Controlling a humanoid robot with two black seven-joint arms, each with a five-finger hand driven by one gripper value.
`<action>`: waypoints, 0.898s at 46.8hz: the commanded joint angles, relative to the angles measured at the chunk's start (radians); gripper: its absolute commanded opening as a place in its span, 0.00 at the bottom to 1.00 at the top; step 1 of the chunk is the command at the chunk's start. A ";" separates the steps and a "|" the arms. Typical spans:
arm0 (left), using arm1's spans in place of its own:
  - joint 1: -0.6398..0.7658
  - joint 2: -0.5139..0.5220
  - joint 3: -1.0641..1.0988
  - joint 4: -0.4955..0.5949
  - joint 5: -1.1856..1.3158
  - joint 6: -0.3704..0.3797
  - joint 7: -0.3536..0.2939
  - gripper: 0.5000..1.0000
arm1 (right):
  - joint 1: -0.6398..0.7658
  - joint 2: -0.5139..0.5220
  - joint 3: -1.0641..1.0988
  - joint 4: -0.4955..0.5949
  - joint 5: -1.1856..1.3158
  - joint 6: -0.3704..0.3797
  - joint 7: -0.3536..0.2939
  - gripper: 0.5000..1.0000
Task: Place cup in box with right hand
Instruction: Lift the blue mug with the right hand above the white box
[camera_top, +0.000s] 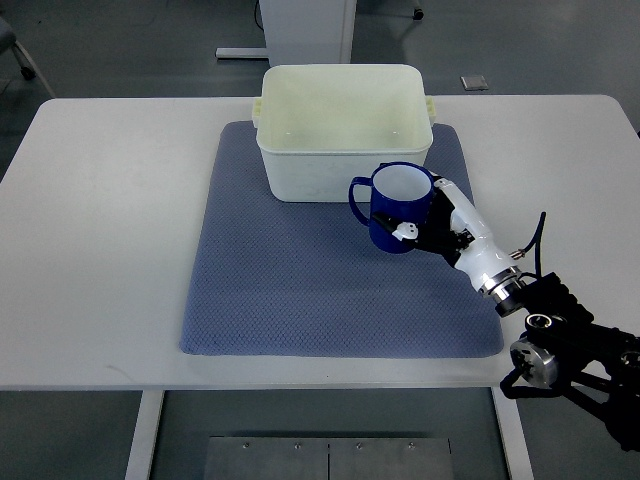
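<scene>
While fingers (412, 232) grip the cup (396, 207), it sits beside the box (345, 135) rim.

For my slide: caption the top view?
Right hand grips blue cup beside cream box on grey mat.

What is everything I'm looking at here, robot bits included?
Blue ceramic mug: one, dark blue outside and white inside, upright near the mat's right side, just in front of the box, handle pointing left.
Cream plastic box: one, pale cream, open top, on the mat's far end.
Blue-grey fabric mat: one, in the middle of the table.
White table: one, under everything.
Right hand: one, white and black, fingers wrapped around the mug, arm entering from the lower right.
</scene>
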 joint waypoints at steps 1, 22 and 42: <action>0.000 0.000 0.000 0.002 0.000 0.000 0.000 1.00 | 0.002 -0.052 0.016 0.033 0.016 0.000 0.000 0.00; 0.000 0.000 0.000 0.000 0.000 0.000 0.000 1.00 | 0.251 -0.177 0.050 0.041 0.162 0.002 0.000 0.00; 0.000 0.000 0.000 0.000 0.000 0.000 0.000 1.00 | 0.464 -0.074 -0.100 -0.060 0.251 -0.008 0.000 0.00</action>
